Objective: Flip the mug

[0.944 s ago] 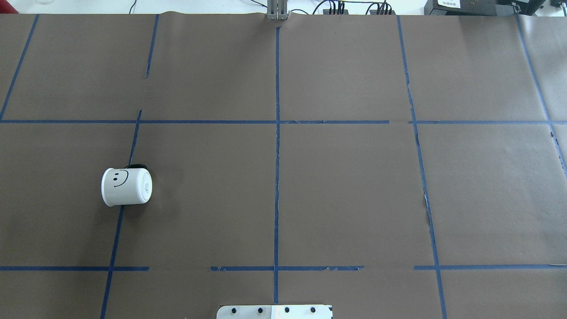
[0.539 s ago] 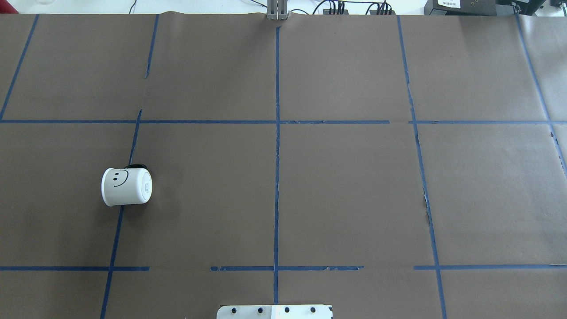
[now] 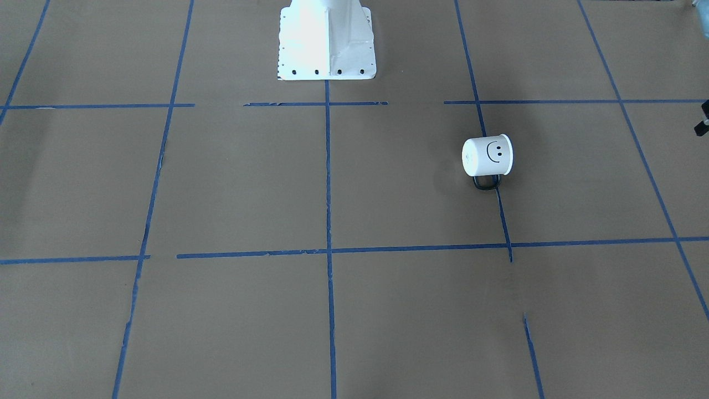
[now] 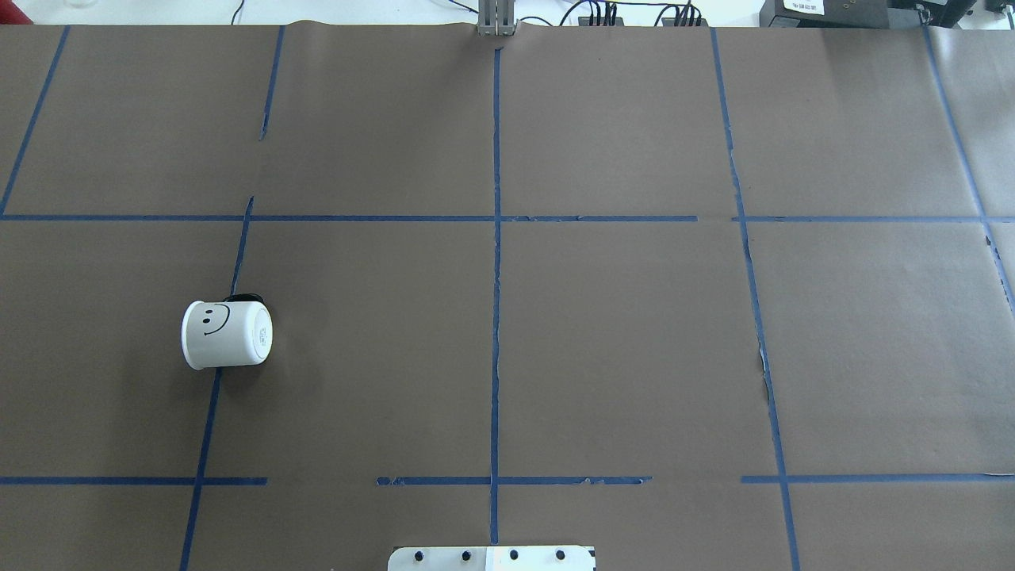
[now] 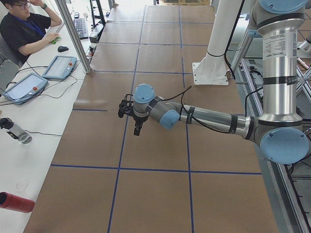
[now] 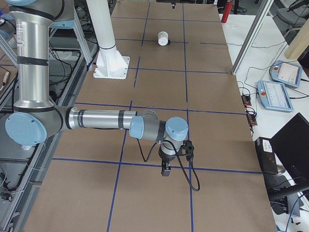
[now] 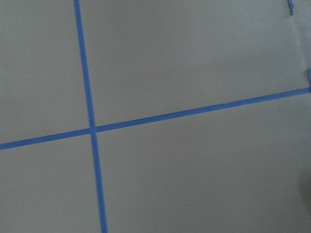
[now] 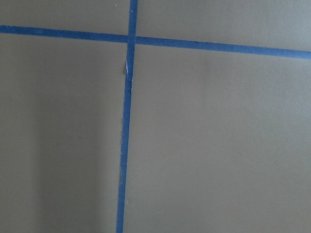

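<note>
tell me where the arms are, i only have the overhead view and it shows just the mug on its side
observer: the exterior left view shows the left arm stretched out over the table, with the left gripper pointing down.
operator: is it near the mug
observer: the left wrist view shows only crossed blue tape, no mug.
operator: and the right one
observer: the exterior right view shows the right gripper pointing down at that camera's end, with the mug far off toward the other end.
</note>
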Tool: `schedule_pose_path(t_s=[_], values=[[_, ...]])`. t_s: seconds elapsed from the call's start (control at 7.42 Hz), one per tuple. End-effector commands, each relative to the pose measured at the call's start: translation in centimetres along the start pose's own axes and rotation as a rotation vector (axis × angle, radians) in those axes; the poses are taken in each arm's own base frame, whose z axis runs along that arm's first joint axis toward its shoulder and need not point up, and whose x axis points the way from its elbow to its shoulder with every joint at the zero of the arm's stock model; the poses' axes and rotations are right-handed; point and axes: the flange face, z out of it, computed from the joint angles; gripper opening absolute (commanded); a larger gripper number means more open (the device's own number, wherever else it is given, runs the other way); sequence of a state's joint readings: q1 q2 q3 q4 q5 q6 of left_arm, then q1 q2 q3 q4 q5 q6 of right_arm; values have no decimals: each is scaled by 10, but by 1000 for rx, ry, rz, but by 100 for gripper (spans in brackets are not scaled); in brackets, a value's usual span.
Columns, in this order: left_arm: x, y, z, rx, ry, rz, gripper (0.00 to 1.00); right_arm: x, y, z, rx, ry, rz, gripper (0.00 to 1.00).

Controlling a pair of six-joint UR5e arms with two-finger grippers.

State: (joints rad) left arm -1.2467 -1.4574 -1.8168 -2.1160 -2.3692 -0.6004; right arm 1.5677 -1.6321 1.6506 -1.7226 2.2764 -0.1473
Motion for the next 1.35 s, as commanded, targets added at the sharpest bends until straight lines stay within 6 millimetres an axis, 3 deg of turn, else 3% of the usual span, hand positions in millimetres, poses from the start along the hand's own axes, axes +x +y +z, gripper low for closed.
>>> schedule_pose_path(t_s=[0.0,0.4,0.67,0.81,1.08,1.21], values=[[14,41,41,77,104,-117,100,0,0,0,0,0,0,100],[66,84,112,177,80,-345,100,0,0,0,0,0,0,100],[95,93,124,188,174,-452,100,0,0,0,0,0,0,100],[98,96,135,193,282,-471,100,0,0,0,0,0,0,100],[125,75,145,208,448,-485,100,0,0,0,0,0,0,100],[129,76,144,213,512,-459,100,0,0,0,0,0,0,100]])
